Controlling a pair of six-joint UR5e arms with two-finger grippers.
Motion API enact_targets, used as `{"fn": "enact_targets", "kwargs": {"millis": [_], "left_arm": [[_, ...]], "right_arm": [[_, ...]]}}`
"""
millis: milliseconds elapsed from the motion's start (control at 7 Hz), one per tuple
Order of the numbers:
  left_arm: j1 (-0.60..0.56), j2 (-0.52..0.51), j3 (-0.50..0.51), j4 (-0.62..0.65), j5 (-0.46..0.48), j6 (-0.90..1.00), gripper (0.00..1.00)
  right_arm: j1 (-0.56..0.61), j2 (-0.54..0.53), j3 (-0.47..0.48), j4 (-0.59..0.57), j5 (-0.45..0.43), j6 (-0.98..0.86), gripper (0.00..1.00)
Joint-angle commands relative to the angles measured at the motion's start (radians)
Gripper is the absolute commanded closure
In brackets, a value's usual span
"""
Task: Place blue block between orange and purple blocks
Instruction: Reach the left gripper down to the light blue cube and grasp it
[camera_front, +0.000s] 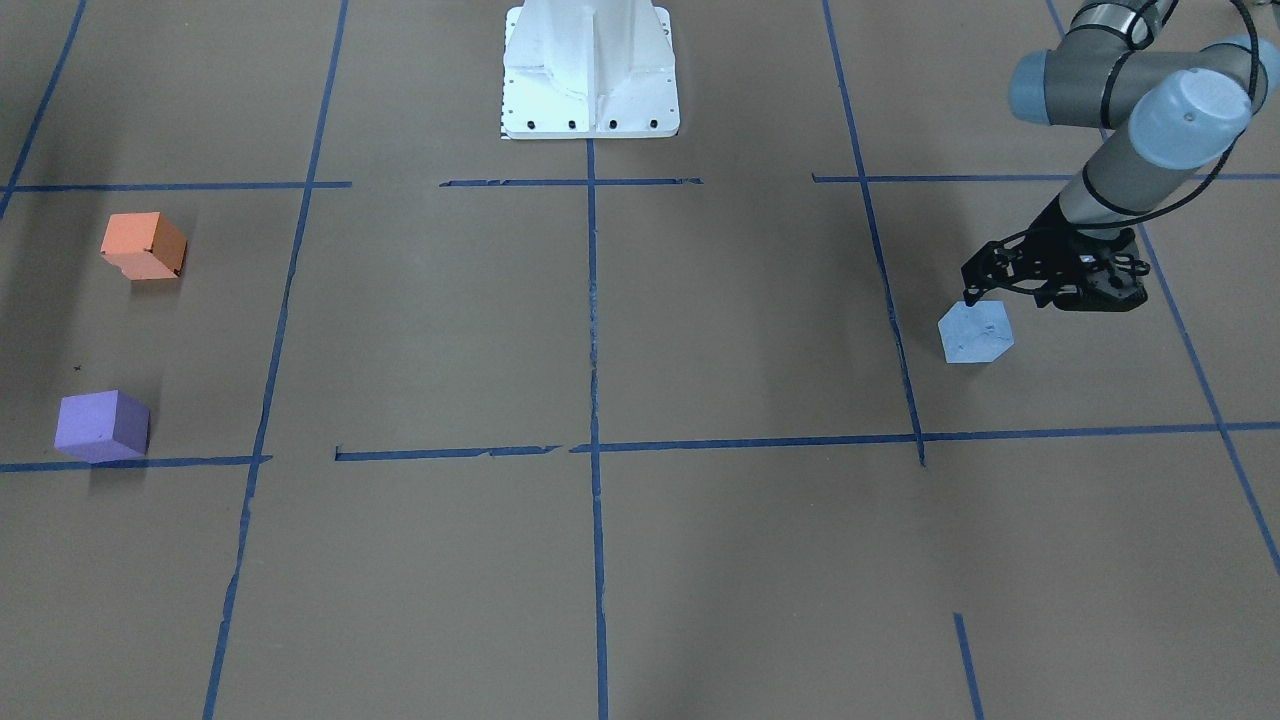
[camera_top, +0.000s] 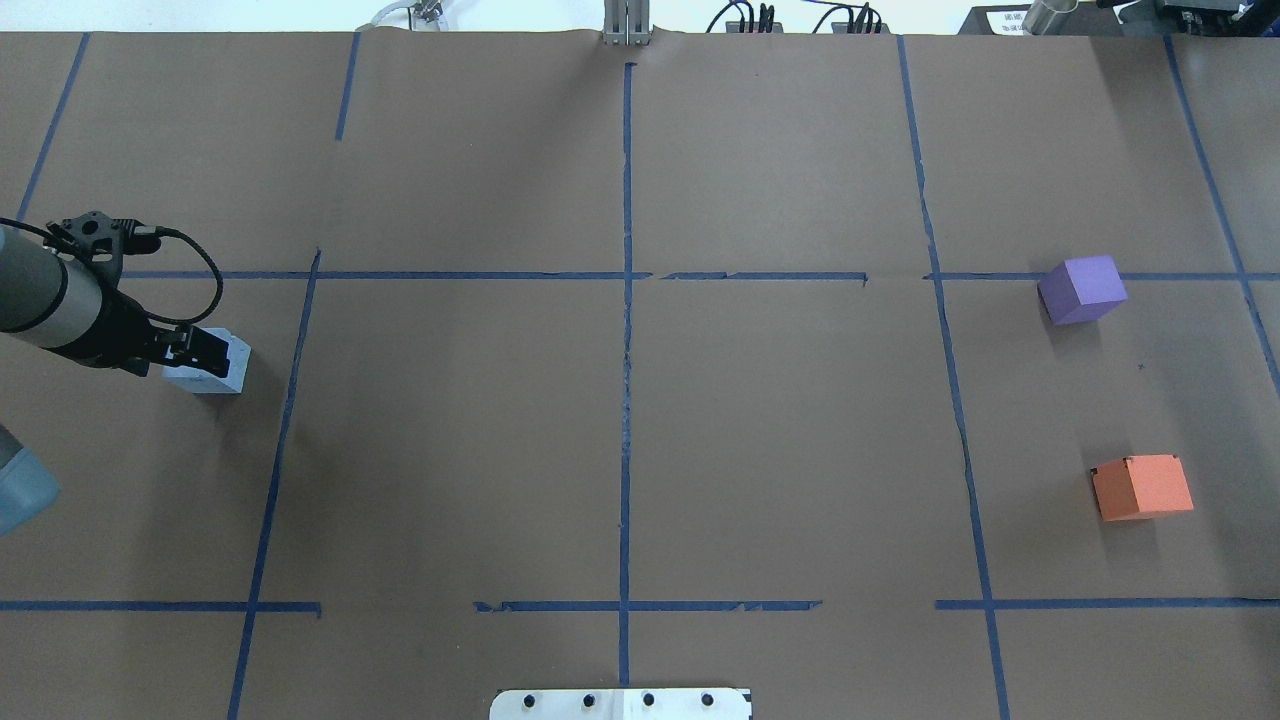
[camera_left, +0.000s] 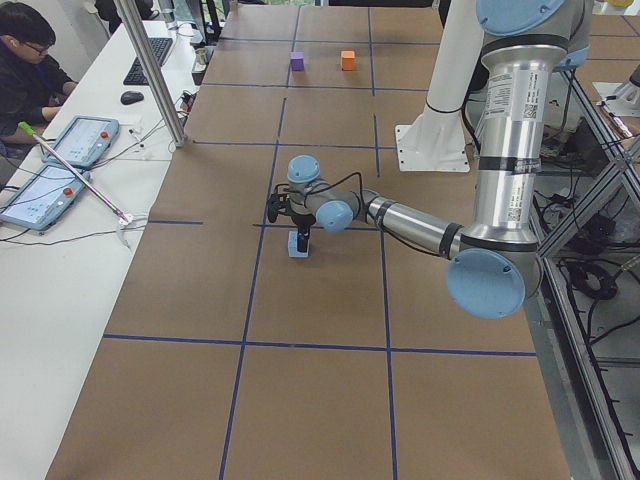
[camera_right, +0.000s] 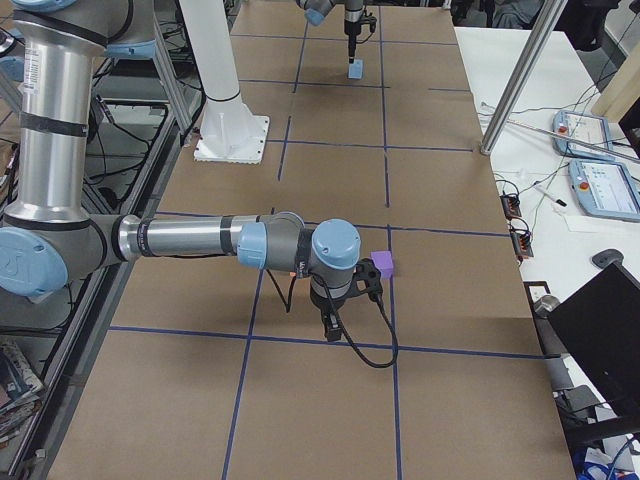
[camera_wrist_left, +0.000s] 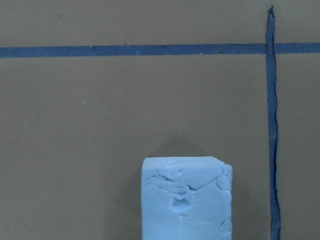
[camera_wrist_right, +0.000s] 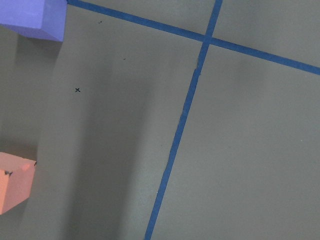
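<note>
The light blue block (camera_front: 975, 335) rests on the brown table on my left side; it also shows in the overhead view (camera_top: 225, 372) and low in the left wrist view (camera_wrist_left: 187, 200). My left gripper (camera_front: 975, 285) hangs straight down just over the block's top edge and looks open, with nothing held. The orange block (camera_front: 143, 245) and the purple block (camera_front: 100, 425) stand apart on my right side, with bare table between them. My right gripper (camera_right: 333, 325) shows only in the exterior right view, near the purple block (camera_right: 382, 264). I cannot tell whether it is open or shut.
Blue tape lines (camera_top: 626, 350) divide the table into squares. The white robot base (camera_front: 590, 70) stands at the middle of my edge. An operator (camera_left: 30, 60) sits at a side desk with tablets (camera_left: 80, 140) and a metal post (camera_left: 150, 70).
</note>
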Motion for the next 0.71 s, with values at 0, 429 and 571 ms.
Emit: {"fn": "enact_targets", "kwargs": {"millis": [0, 429, 571], "left_arm": [[0.024, -0.030, 0.066, -0.006, 0.046, -0.010, 0.00], [0.048, -0.061, 0.106, -0.006, 0.065, -0.005, 0.08], [0.048, -0.061, 0.093, -0.001, 0.059, -0.002, 0.71]], "right_arm": [[0.000, -0.001, -0.001, 0.000, 0.000, 0.000, 0.00], [0.000, -0.001, -0.001, 0.000, 0.000, 0.000, 0.00], [0.000, -0.001, -0.001, 0.000, 0.000, 0.000, 0.00]]}}
